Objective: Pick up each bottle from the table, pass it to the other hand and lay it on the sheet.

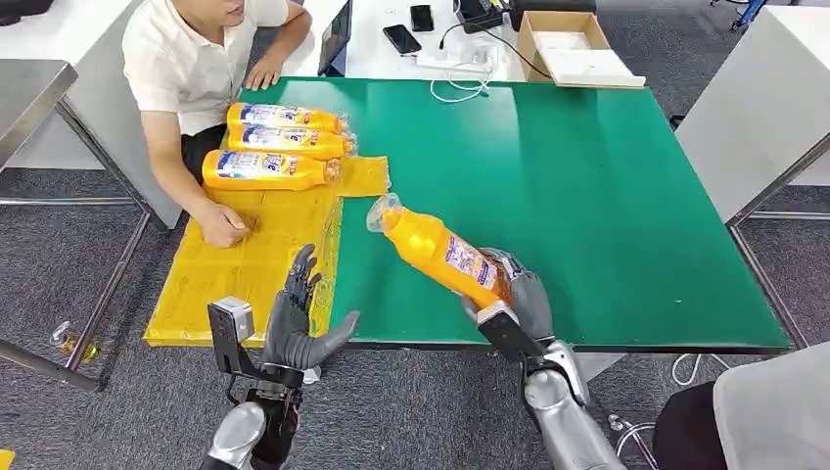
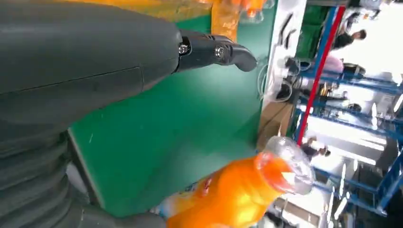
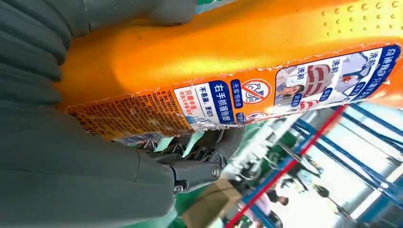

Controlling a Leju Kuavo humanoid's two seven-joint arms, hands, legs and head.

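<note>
Above table edge, right hand point(image 1: 517, 299) gripping bottle point(image 1: 440, 253), L hand point(image 1: 299, 318) apparently free

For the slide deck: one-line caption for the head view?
Right hand holds an orange bottle above the green table, left hand open beside it; three bottles lie on the yellow sheet.

Bare green bench point(image 1: 587, 196) spreads across the centre and right of the frame. At left, the yellow sheet point(image 1: 245, 255) carries three bottles point(image 1: 279, 144) along its far end, and a person's hand point(image 1: 223, 225) rests on it mid-left, leaving open sheet toward the lower left. The right hand point(image 1: 519, 299) holds a fourth bottle point(image 1: 440, 253) tilted over the near edge, its cap pointing up-left past the open left hand point(image 1: 299, 323), a clear gap between them.
</note>
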